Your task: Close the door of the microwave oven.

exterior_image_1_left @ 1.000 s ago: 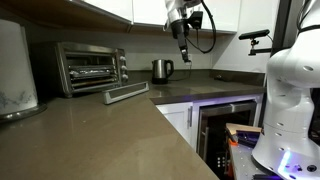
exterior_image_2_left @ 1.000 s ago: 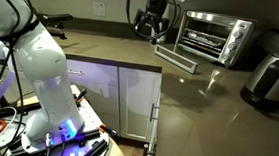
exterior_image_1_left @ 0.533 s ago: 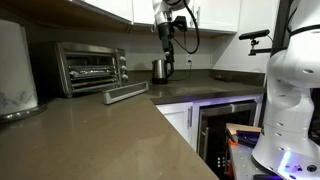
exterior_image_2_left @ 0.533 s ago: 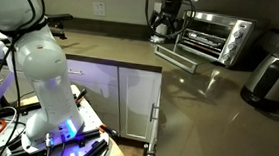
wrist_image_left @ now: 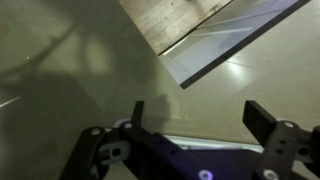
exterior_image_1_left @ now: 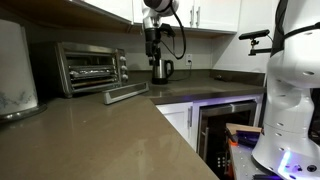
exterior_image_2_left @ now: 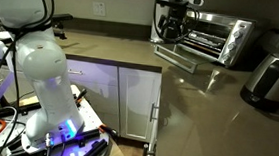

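We're hovering the gripper (exterior_image_1_left: 153,47), jaws wide and empty; door's (exterior_image_1_left: 127,93) at 5 o'clock, needing an under-edge lift next.

A kitchen: a long grey-brown stone counter (exterior_image_1_left: 120,140) runs over white cabinet doors (exterior_image_2_left: 128,97). A boxy silver microwave oven (exterior_image_1_left: 90,68) sits at left, a small steel kettle (exterior_image_1_left: 160,70) at centre, and white wall cupboards (exterior_image_1_left: 215,12) line the top.

Both exterior views: even indoor light, med. bright, low-res, soft detail. Surface (exterior_image_1_left: 120,130) shows a dull sheen mid-frame; wall (exterior_image_1_left: 45,32) at upper left is darker. Purple-blue glow left of center in an exterior view, on cabinet fronts (exterior_image_2_left: 99,85). Wrist view dim, greenish, blurry; end effector (wrist_image_left: 197,120) a dark silhouette at bottom; pale glare on counter (wrist_image_left: 235,30) upper right.
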### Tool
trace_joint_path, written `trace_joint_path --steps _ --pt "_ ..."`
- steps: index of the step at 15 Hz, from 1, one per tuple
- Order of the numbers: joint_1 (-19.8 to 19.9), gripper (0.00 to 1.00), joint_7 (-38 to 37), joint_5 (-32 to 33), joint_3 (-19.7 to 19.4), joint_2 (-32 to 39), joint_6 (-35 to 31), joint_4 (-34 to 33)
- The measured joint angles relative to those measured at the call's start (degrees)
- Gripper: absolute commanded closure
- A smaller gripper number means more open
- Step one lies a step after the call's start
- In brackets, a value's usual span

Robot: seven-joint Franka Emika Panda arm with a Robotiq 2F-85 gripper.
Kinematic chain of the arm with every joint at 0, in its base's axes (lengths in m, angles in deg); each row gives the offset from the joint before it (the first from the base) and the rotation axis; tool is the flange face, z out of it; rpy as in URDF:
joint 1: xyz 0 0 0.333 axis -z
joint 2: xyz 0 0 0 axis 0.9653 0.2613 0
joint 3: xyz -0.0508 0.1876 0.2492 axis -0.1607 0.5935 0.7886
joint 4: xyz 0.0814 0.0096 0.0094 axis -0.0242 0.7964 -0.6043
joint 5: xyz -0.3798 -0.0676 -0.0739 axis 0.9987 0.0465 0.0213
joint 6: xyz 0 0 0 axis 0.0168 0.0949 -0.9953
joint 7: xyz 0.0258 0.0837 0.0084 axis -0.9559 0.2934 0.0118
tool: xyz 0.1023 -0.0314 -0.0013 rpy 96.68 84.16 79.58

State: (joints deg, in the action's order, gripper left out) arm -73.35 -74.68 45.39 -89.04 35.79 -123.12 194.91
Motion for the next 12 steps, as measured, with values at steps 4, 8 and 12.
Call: trace_joint_path --steps 4,8,12 --pt "0.0 0.00 -2.3 0.0 1.3 1.3 -2.9 -0.2" --pt "0.1 0.00 -2.4 0.1 1.3 1.3 -2.6 -0.3" --pt "-0.3 0.00 -4.8 1.2 3.9 2.4 -2.2 -0.3"
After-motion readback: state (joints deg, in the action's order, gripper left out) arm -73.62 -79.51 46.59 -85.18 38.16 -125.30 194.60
